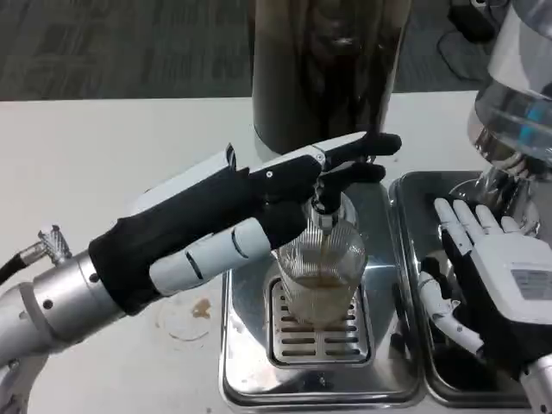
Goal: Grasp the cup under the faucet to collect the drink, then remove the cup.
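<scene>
**Cup filling under the faucet**

The ribbed glass cup (321, 267) stands on the drip tray (319, 379), brown drink streaming in from the faucet (326, 200). The left hand (246, 211) reaches across, fingers extended onto the tap, hiding the cup's rim. The right hand (496, 276) rests spread on the neighbouring tray (414, 185); its label is unreadable. The urn (323, 69) is cut off above.

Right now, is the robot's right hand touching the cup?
Apart. The head view shows the right hand resting over the neighbouring tray, with bare metal between it and the cup.
</scene>
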